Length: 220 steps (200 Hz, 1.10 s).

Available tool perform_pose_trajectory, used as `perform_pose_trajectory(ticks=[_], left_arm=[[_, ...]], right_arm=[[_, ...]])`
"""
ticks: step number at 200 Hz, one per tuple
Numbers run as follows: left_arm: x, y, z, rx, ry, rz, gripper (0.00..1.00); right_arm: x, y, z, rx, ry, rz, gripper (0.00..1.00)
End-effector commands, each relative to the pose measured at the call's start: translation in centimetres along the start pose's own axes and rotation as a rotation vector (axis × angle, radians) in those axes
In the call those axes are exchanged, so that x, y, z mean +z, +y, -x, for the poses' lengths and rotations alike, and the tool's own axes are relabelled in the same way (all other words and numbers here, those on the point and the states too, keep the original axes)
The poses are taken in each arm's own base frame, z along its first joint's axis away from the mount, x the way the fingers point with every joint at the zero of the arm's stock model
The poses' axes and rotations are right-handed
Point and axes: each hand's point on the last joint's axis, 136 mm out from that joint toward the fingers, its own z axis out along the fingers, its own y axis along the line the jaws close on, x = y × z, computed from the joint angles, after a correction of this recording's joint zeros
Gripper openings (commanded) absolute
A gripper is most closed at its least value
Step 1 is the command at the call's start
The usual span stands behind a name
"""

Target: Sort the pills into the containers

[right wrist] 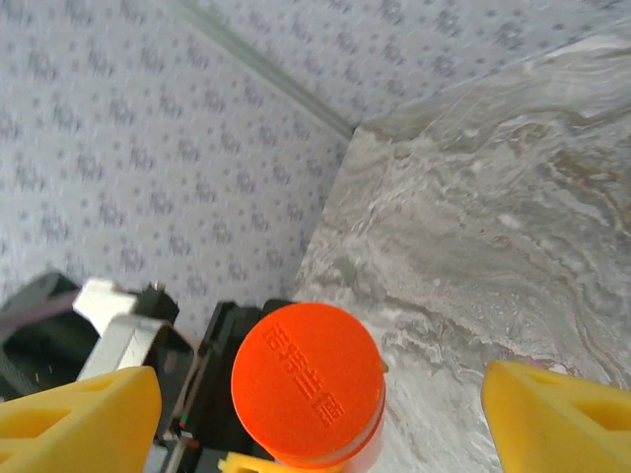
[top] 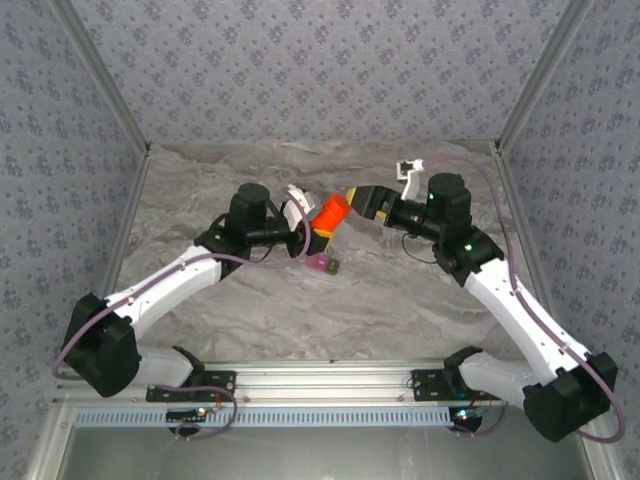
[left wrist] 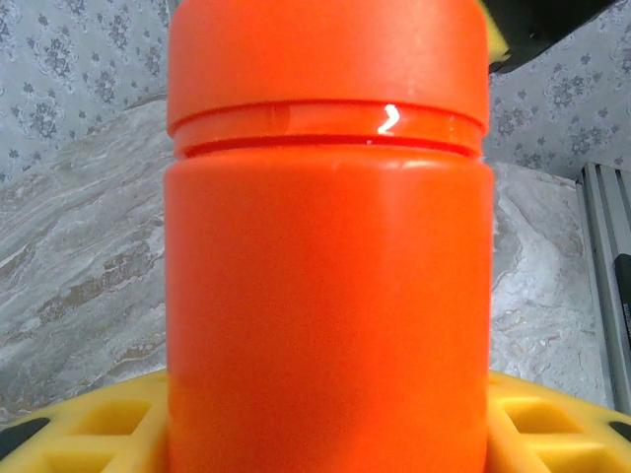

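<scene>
My left gripper (top: 308,228) is shut on the orange bottle (top: 329,212) and holds it tilted above the table; its yellow fingers (left wrist: 89,424) press both sides of the bottle (left wrist: 325,296). The bottle's cap (right wrist: 308,382) is on. My right gripper (top: 357,201) stands open just right of the cap, its yellow fingers (right wrist: 79,419) wide apart on either side of it and not touching. The containers (top: 324,265), a small pink and olive-green pair, sit on the table below the bottle. The pills are hidden.
The grey marbled table (top: 300,320) is walled by patterned panels at the back and sides. An aluminium rail (top: 320,375) runs along the near edge, by the arm bases.
</scene>
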Motion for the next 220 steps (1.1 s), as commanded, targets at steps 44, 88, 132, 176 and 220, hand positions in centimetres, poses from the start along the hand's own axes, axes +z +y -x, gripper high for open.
perform_pose_trajectory(ticks=[44, 88, 132, 176, 220], left_arm=[[0.3, 0.2, 1.2, 0.034, -0.039, -0.007, 0.0], [0.6, 0.3, 1.0, 0.026, -0.038, -0.011, 0.0], [0.6, 0.2, 1.1, 0.028, -0.036, -0.015, 0.0], [0.6, 0.3, 1.2, 0.031, -0.038, -0.014, 0.0], [0.6, 0.2, 1.3, 0.032, -0.039, -0.016, 0.0]], right_arm=[[2.4, -0.3, -0.4, 0.088, 0.03, -0.117, 0.88], [3.8, 0.5, -1.2, 0.062, 0.072, -0.104, 0.84], [4.0, 0.0, -1.8, 0.064, 0.094, -0.11, 0.74], [4.1, 0.2, -2.8, 0.044, 0.149, -0.091, 0.63], [4.1, 0.3, -3.4, -0.003, 0.197, -0.067, 0.49]])
